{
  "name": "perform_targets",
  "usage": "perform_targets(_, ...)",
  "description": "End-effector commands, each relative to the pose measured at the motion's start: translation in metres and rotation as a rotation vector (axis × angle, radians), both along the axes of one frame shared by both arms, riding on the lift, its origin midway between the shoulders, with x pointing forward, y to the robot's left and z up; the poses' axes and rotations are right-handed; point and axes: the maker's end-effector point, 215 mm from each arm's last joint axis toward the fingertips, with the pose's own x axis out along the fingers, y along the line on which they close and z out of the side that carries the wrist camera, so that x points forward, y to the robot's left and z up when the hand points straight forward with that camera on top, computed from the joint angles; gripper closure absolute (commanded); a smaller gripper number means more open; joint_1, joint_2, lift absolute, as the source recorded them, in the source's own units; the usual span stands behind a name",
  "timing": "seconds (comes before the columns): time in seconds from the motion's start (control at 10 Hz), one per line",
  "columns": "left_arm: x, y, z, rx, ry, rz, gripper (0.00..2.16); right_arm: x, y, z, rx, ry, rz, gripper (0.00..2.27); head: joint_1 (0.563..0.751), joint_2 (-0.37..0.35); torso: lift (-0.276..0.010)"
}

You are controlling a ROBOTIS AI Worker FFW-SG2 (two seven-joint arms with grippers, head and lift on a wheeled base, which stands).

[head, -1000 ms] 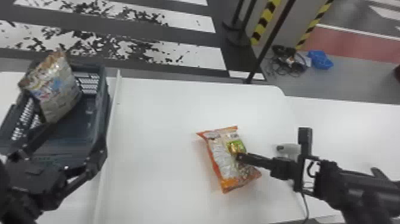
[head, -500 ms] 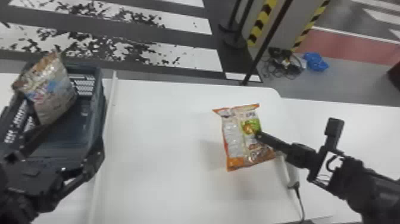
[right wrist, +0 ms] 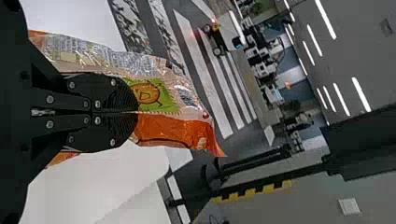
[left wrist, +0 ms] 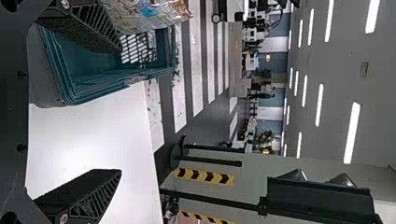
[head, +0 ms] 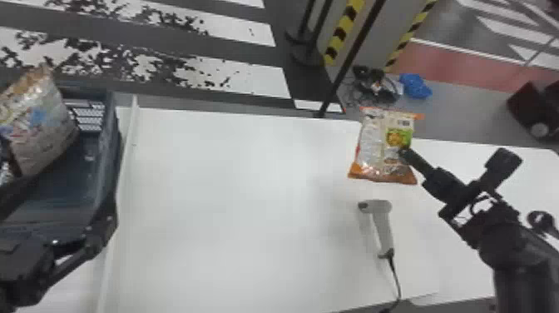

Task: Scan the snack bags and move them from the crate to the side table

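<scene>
Right claw [head: 404, 152] had the orange snack bag [head: 376, 143] pinched, beyond the scanner [head: 383, 233]! Left claw [left wrist: 120, 110] gaped, left of it. Light, slippery, crushable, it seemed; an edge grip suited.

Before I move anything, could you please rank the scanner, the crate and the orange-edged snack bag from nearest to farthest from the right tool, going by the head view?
1. Orange-edged snack bag, held in the right tool.
2. Scanner, lying at the robot's right, nearer the robot than the bag.
3. Crate, at the robot's far left.
</scene>
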Motion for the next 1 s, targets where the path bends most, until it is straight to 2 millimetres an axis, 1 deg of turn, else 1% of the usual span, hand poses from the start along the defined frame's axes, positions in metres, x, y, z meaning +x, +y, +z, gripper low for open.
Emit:
perform_targets(0.0,-0.003,0.0,0.0,0.0,0.003,-0.002,0.07,0.004,-0.047,0.01,-0.028,-0.064,-0.094,2.24,0.695,-0.35,-0.087)
perform_targets(0.1,-0.005,0.0,0.003,0.004,0.0,-0.006,0.07,0.005,-0.071,0.012,-0.061,-0.096,-0.143,2.24,0.695,-0.35,-0.087)
perform_targets(0.2,-0.007,0.001,0.006,0.01,-0.004,-0.011,0.07,0.006,-0.093,0.014,-0.13,-0.119,-0.214,2.24,0.695,-0.35,-0.087)
perform_targets(0.3,-0.009,0.002,0.006,0.011,-0.002,-0.009,0.07,-0.002,-0.114,-0.001,-0.185,-0.09,-0.313,2.24,0.695,-0.35,-0.087)
perform_targets(0.4,-0.01,0.0,0.005,0.008,0.0,-0.012,0.07,-0.011,-0.126,-0.019,-0.206,-0.05,-0.387,2.24,0.695,-0.35,-0.087)
perform_targets(0.5,-0.011,-0.003,0.007,0.002,-0.004,-0.017,0.07,-0.029,-0.142,-0.041,-0.25,-0.005,-0.484,2.24,0.695,-0.35,-0.087)
perform_targets(0.6,-0.011,-0.004,0.009,-0.001,-0.012,-0.018,0.07,-0.047,-0.157,-0.068,-0.282,0.055,-0.557,2.24,0.695,-0.35,-0.087)
perform_targets(0.8,-0.011,-0.007,0.015,-0.004,-0.024,-0.029,0.07,-0.067,-0.172,-0.093,-0.348,0.114,-0.643,2.24,0.695,-0.35,-0.087)
perform_targets(0.9,-0.011,-0.008,0.015,-0.006,-0.025,-0.031,0.07,-0.069,-0.172,-0.1,-0.353,0.136,-0.661,2.24,0.695,-0.35,-0.087)
